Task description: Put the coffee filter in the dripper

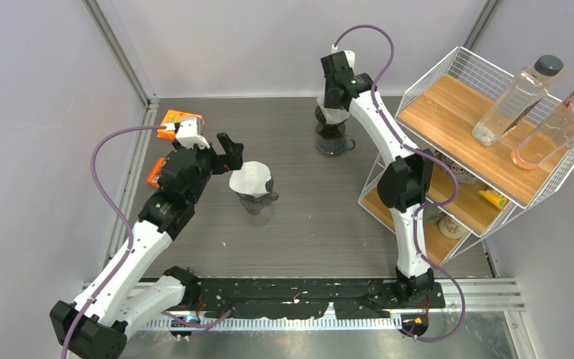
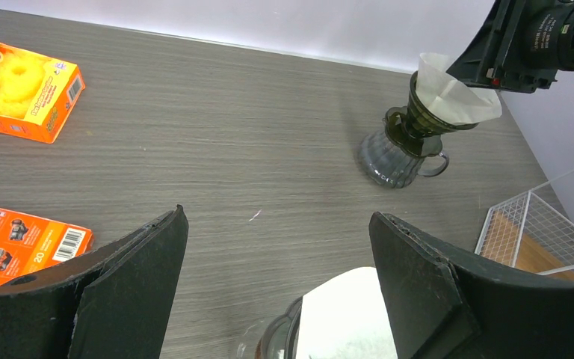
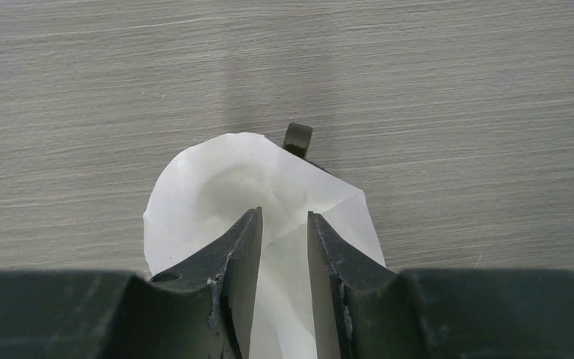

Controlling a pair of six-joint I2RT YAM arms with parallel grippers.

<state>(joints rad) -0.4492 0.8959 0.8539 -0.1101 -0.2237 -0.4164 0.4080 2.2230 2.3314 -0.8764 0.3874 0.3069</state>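
Fingers (image 2: 119, 277) of the left gripper (image 2: 276, 224) were held wide apart at nine o'clock of the near dripper (image 1: 259, 199), in which a white filter (image 1: 250, 178) was already seated. Farther off, at one o'clock, a second filter (image 3: 217, 179) was seen sitting in the far dripper (image 2: 418, 120), with the right gripper (image 3: 284, 217) set narrow above it, a gap showing between its fingers. Only pressing it home and withdrawal were judged to remain.

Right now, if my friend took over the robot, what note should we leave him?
Left tool: wide open, empty, beside the near dripper; the near filter sits in it.
Right tool: above the far dripper, jaws a narrow gap apart over the far filter, no pinch visible.
Done: a filter in each dripper.
Left: the far filter sticks up lopsided, so probably seat it better, then pull away.
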